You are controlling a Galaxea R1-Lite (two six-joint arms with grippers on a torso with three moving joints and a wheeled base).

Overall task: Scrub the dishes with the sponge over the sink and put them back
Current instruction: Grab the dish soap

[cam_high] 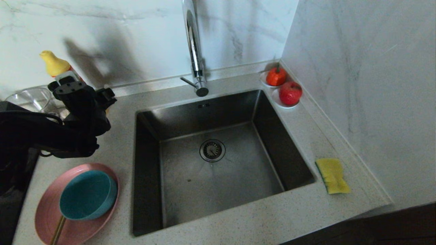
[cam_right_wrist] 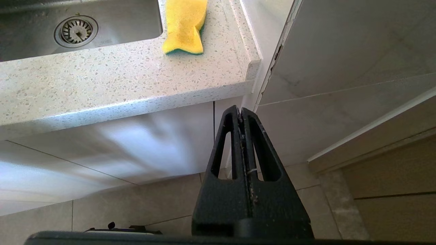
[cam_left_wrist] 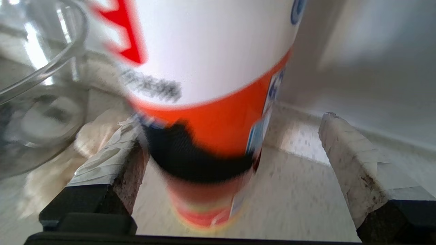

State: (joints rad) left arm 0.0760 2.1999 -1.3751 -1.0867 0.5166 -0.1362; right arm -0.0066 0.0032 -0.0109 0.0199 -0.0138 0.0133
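A speckled grey table (cam_high: 238, 217) holds a dark square sink (cam_high: 218, 170) with a round drain (cam_high: 212, 150) and a chrome tap (cam_high: 194, 51) at its far edge.

The left end effector (cam_left_wrist: 235, 149) is raised over the far-left part of the table, its two taped fingers (cam_left_wrist: 112, 153) spread wide apart on either side of an orange-and-white bottle (cam_left_wrist: 204, 85) with a yellow cap (cam_high: 52, 63). One finger lies close against the bottle; the other stands clear of it. Just beside the bottle are a clear glass bowl (cam_high: 29, 98) and a beige rag (cam_left_wrist: 92, 136).

Near the front-left corner, a pink plate (cam_high: 47, 207) lies on the table with a teal bowl (cam_high: 87, 194) sitting in it.

A yellow sponge (cam_high: 332, 175) lies flat on the table just to the right of the sink, touching nothing else.

Two red fruits (cam_high: 284, 86) on white saucers (cam_high: 277, 102) sit in the far-right corner.

The right end effector (cam_right_wrist: 241, 114) is held above the table's height, in front of the cabinet, its fingers pressed together and empty.
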